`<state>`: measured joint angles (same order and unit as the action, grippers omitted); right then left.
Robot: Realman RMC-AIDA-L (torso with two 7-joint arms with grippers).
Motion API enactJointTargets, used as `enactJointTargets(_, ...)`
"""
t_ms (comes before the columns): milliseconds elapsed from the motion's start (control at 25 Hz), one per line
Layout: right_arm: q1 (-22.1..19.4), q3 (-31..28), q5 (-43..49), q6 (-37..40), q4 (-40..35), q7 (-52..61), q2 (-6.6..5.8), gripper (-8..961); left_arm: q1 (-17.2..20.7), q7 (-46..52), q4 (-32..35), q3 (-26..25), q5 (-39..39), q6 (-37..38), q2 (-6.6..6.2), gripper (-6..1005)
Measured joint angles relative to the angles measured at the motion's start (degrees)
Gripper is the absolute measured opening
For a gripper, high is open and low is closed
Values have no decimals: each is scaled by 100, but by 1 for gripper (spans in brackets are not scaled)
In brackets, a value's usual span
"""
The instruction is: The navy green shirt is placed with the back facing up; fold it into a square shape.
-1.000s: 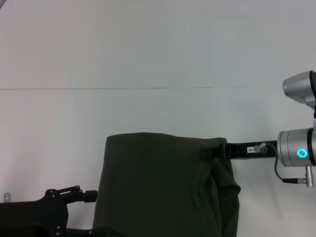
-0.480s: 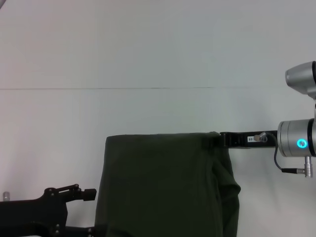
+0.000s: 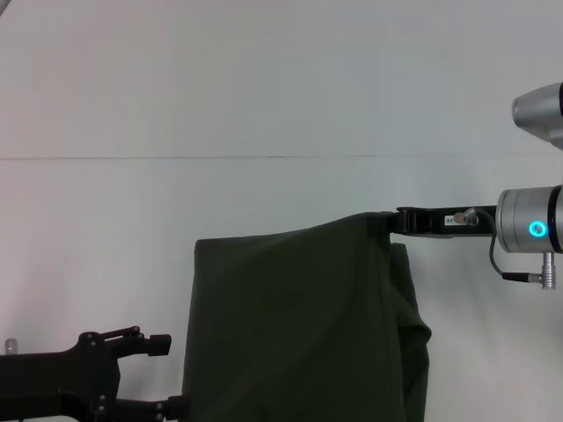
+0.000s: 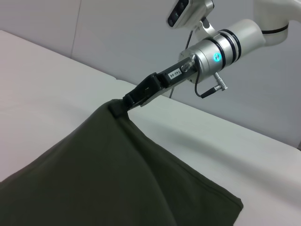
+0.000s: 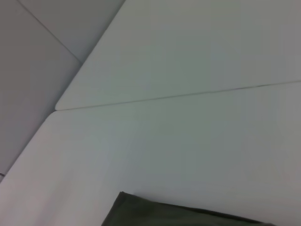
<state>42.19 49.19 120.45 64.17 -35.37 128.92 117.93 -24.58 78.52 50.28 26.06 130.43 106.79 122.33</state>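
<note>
While the left gripper [image 3: 158, 345] idles near the shirt [image 3: 299, 325], its jaws seemingly parted and empty, the fold rides on the right.
Right gripper [image 3: 380, 224], clamped on the far right corner, should lift evenly, keeping cloth taut over the table [image 3: 264, 105].

A white table [image 5: 188, 141] fills the frame, crossed by a thin seam. The navy green shirt [image 5: 178, 215] edges the bottom

- Right gripper [image 3: 384, 224] reaching in from the right, arm level, fingers clamped.
- Left gripper [image 3: 158, 345] low at the near left, idle.
</note>
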Motion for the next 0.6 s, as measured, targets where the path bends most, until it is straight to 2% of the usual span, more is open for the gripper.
enactJointTargets(600,-250,27,76,-66,205,18,2,43,-41,60,-17,14,9,-1,-3,934)
